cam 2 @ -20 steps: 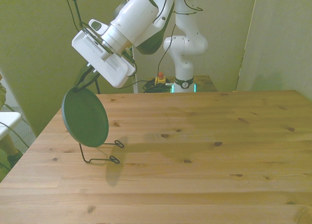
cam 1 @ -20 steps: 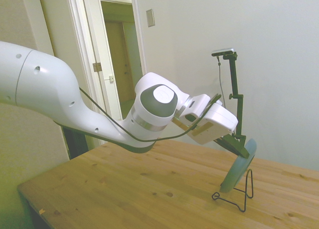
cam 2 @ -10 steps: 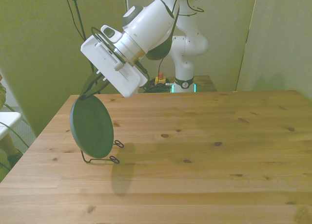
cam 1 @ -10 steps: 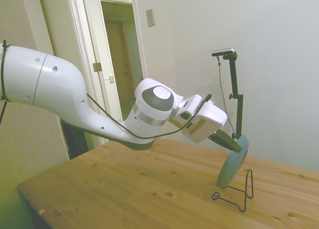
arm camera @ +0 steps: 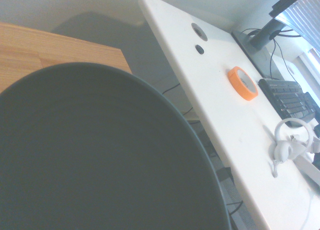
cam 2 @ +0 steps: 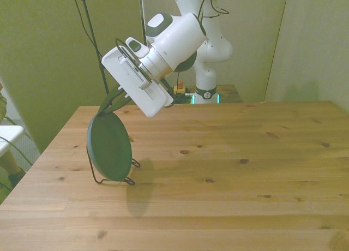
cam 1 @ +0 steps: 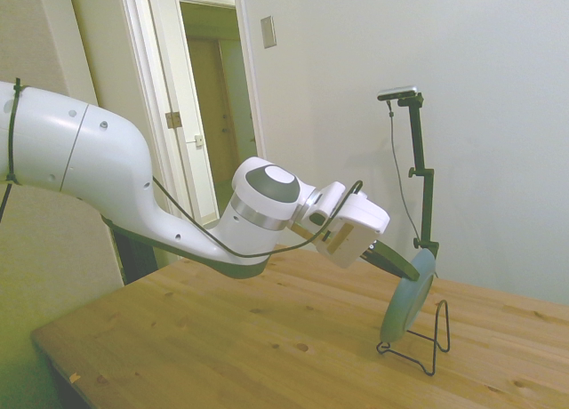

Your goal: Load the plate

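Note:
The dull teal plate [cam 1: 404, 300] [cam 2: 109, 149] stands nearly upright and tilted, with its lower edge down in the thin black wire stand [cam 1: 428, 345] [cam 2: 127, 179] near the table's edge at the front view's left. Whether that edge rests on the wire I cannot tell. My gripper [cam 1: 411, 268] [cam 2: 111, 106] is shut on the plate's top rim and reaches down at a slant from above. In the wrist view the plate's dark face [arm camera: 95, 155] fills most of the picture.
The wooden table [cam 2: 229, 174] stretches wide toward the front view's right of the stand. Past the table's edge, the wrist view shows a white desk [arm camera: 220, 110] with an orange tape roll [arm camera: 242, 82] and a keyboard [arm camera: 287, 97].
My gripper has come down and toward the front view's right with the plate. The plate's lower edge has dropped from above the wire stand into it, and the plate stands more upright.

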`<move>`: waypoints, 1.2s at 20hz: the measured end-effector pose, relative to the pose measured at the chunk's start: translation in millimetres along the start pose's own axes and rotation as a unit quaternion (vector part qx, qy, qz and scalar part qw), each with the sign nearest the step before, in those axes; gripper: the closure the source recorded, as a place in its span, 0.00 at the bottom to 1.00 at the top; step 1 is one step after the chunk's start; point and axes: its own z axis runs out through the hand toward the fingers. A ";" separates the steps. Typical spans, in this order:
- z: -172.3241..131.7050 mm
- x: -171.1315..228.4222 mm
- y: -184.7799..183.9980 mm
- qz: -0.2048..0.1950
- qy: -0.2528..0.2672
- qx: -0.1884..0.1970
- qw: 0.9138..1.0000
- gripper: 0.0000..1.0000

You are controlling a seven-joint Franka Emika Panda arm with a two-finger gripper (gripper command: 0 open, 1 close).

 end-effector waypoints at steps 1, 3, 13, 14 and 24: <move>0.0 -0.1 0.2 0.000 0.000 0.000 1.000 1.00; -1.9 1.7 1.2 0.001 0.001 0.001 1.000 1.00; -8.7 7.8 7.7 0.005 0.014 -0.001 1.000 1.00; -8.4 8.3 8.0 0.006 0.015 -0.001 1.000 1.00; 6.2 11.1 5.1 0.006 0.016 -0.010 1.000 1.00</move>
